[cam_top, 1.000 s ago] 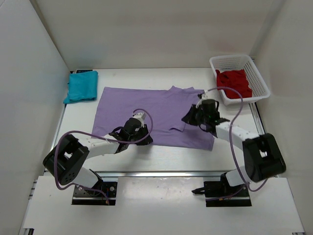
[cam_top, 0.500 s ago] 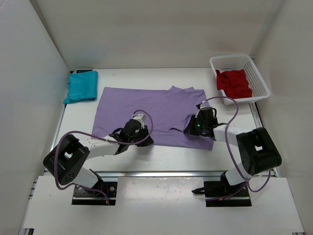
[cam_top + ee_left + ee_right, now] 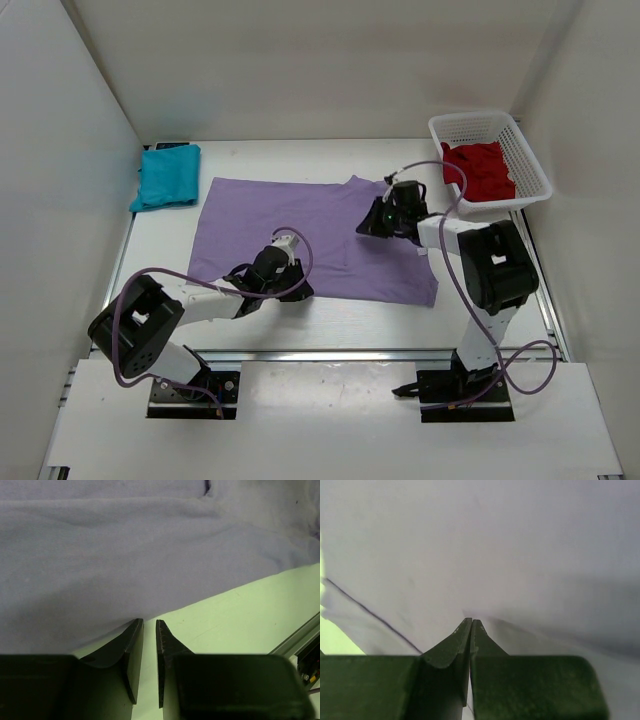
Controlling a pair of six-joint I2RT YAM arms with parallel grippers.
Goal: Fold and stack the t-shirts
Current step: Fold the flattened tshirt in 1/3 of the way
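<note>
Left gripper [image 3: 149, 624] sits low, jaws slightly parted; right gripper [image 3: 471, 621] reaches farther forward, its jaws pressed fully together.

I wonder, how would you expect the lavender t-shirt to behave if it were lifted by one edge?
The lavender t-shirt will probably droop limply: it lies flat with soft creases. It seems light, since cloth looks thin beneath the closed right pincer. Pushing would likely bunch such thin cloth rather than slide it whole.

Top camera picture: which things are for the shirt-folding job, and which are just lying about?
For the job: lavender cloth t-shirt, folded teal cloth t-shirt, crumpled dark red cloth t-shirt, white plastic mesh basket, white table.
Just lying about: nothing.
</note>
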